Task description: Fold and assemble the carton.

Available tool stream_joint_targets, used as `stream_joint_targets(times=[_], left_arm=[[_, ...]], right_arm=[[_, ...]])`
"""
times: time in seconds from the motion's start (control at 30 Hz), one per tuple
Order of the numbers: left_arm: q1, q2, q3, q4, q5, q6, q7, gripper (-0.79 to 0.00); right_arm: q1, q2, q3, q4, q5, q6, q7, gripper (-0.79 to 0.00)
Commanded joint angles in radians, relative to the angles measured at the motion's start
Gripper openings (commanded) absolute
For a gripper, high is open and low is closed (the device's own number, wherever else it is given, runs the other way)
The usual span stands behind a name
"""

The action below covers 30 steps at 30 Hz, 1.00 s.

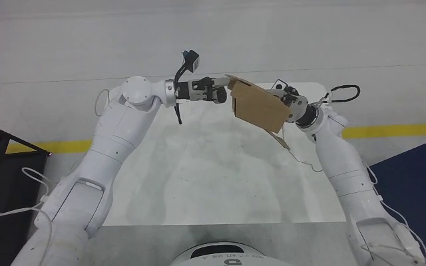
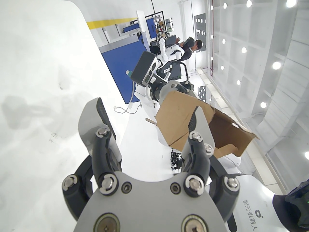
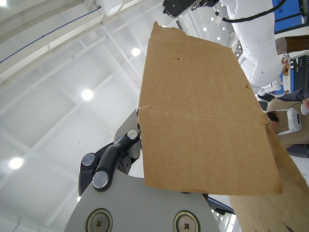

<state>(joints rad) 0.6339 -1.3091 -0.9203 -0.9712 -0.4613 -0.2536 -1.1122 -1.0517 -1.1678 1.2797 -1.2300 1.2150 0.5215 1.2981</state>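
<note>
A single carton (image 1: 258, 105) of brown corrugated cardboard, creased along straight fold lines, ragged at one torn flap edge and opened into a slanted hollow tube, is held in the air above the far side of the smooth white table (image 1: 200, 193). The right pincer (image 1: 287, 105) grasps it at one end. The left pincer (image 1: 223, 93) is released, its two grey metal fingers with black ribbed pads (image 2: 105, 117) spread wide just beside the carton's opposite end, so there are two pincers and one carton.
</note>
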Motion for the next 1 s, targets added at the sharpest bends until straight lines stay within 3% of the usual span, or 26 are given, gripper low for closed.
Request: stream_joint_targets(times=[0.0, 0.43, 0.97], left_arm=[[0.006, 0.001, -0.003, -0.013, 0.004, -0.013, -0.009, -0.129], [0.048, 0.012, -0.019, -0.095, 0.056, -0.039, -0.013, -0.077], [0.058, 0.011, -0.009, -0.11, 0.093, -0.018, 0.001, -0.062]], right_arm=[[0.002, 0.0, -0.002, 0.005, 0.001, 0.002, -0.004, -0.785], [0.013, -0.002, -0.015, 0.025, 0.002, -0.005, -0.054, -0.785], [0.011, 0.0, -0.036, 0.011, -0.018, 0.004, -0.06, -0.785]])
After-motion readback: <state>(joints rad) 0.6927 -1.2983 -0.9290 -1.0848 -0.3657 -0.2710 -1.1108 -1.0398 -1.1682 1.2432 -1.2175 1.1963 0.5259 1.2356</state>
